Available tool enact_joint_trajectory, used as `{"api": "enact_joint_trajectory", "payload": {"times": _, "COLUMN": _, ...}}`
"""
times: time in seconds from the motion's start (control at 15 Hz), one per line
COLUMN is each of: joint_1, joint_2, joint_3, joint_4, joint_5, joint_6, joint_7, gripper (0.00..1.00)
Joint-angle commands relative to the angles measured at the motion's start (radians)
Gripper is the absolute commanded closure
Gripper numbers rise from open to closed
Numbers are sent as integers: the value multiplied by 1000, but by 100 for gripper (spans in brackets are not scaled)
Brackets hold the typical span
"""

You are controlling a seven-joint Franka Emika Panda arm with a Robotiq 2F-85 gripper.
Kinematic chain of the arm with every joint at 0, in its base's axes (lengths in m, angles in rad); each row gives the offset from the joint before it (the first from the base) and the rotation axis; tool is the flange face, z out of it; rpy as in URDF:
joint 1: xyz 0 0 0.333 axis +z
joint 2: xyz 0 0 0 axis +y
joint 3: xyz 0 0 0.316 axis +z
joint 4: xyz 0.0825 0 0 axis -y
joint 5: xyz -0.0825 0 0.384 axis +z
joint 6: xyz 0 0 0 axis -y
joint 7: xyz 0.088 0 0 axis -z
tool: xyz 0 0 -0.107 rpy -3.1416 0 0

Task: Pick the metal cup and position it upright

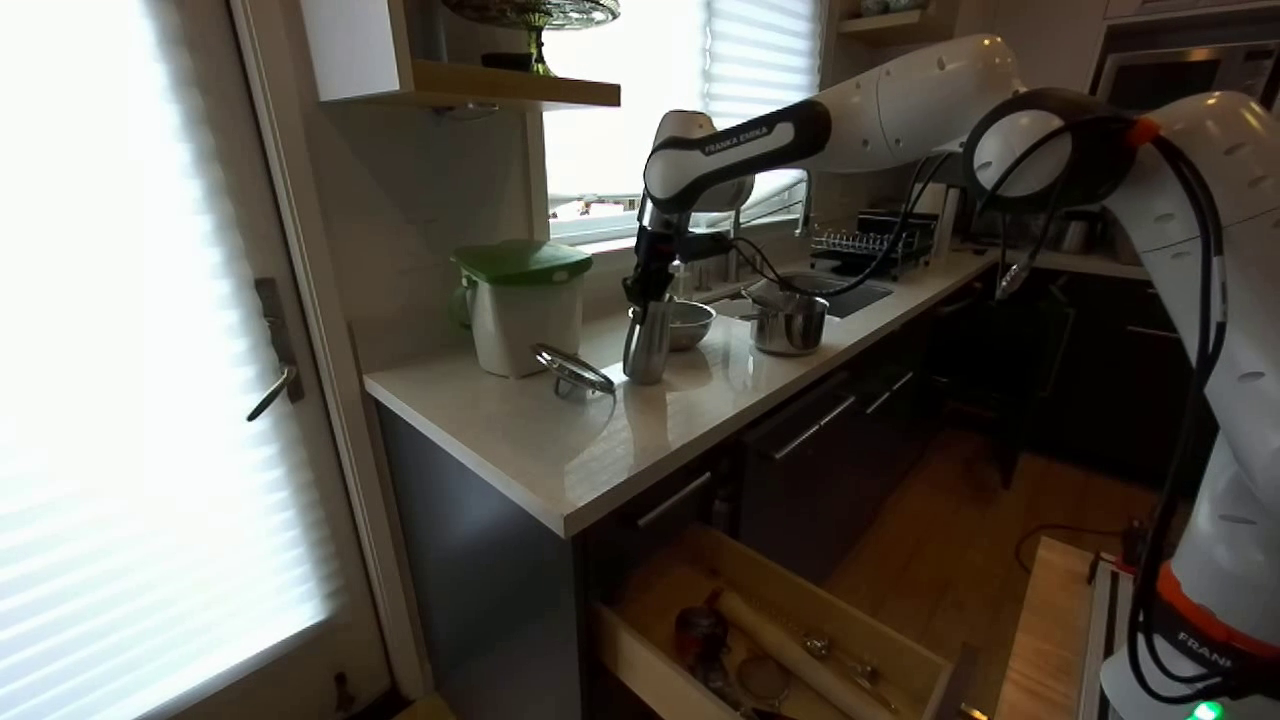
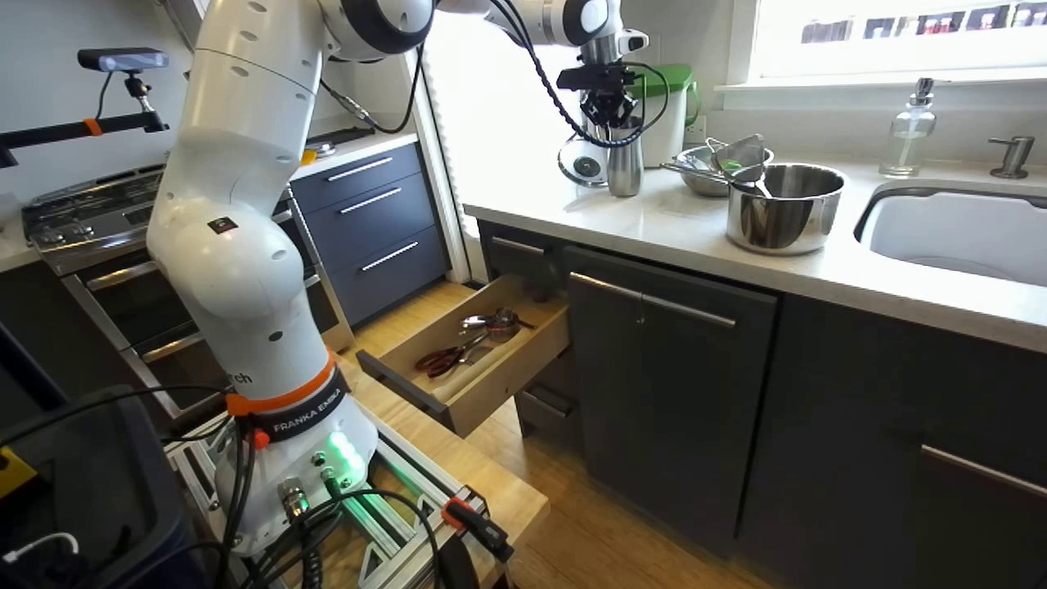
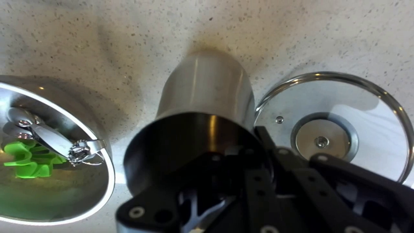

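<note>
Off-white and finely speckled, the countertop (image 1: 545, 450) runs from beside a door (image 1: 302, 470) with a glowing white blind (image 1: 100, 300), under a bright window (image 2: 900, 37), to the sink (image 2: 973, 237), its gloss throwing back soft reflections. Near its end the metal cup (image 2: 625, 170) stands upright, or very nearly, mouth up, and the gripper (image 1: 649, 296) has its jaws clamped over the rim, one seemingly inside, one outside. Just beside the cup a glass pot lid (image 3: 378, 136) slants; near it stands a white tub (image 1: 525, 325) with a green lid (image 1: 525, 262). On the cup's other side sit a steel mixing bowl (image 3: 77, 194) and, beyond that, a steel saucepan (image 2: 781, 217). Below, dark cabinet fronts (image 2: 671, 393) meet a wooden floor (image 1: 930, 480), and a drawer (image 2: 511, 372) holding loose utensils (image 2: 442, 360) stands pulled out. Above, a wood-bottomed wall shelf (image 1: 515, 86) bears a green glass pedestal dish (image 1: 537, 14).
</note>
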Motion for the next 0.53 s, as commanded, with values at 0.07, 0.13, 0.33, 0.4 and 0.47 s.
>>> {"api": "enact_joint_trajectory", "payload": {"times": 0.07, "joint_1": 1, "joint_2": 40, "joint_3": 2, "joint_4": 77, "joint_5": -46, "joint_6": -61, "joint_7": -13, "gripper": 99}}
{"api": "enact_joint_trajectory", "payload": {"times": 0.13, "joint_1": 1, "joint_2": 44, "joint_3": 3, "joint_4": 82, "joint_5": -49, "joint_6": -65, "joint_7": -15, "gripper": 99}}
{"api": "enact_joint_trajectory", "payload": {"times": 0.33, "joint_1": 4, "joint_2": 56, "joint_3": 2, "joint_4": 92, "joint_5": -61, "joint_6": -68, "joint_7": -21, "gripper": 99}}
{"api": "enact_joint_trajectory", "payload": {"times": 0.4, "joint_1": 5, "joint_2": 60, "joint_3": 2, "joint_4": 95, "joint_5": -65, "joint_6": -69, "joint_7": -20, "gripper": 99}}
{"api": "enact_joint_trajectory", "payload": {"times": 0.47, "joint_1": 5, "joint_2": 63, "joint_3": 2, "joint_4": 100, "joint_5": -68, "joint_6": -72, "joint_7": -21, "gripper": 99}}
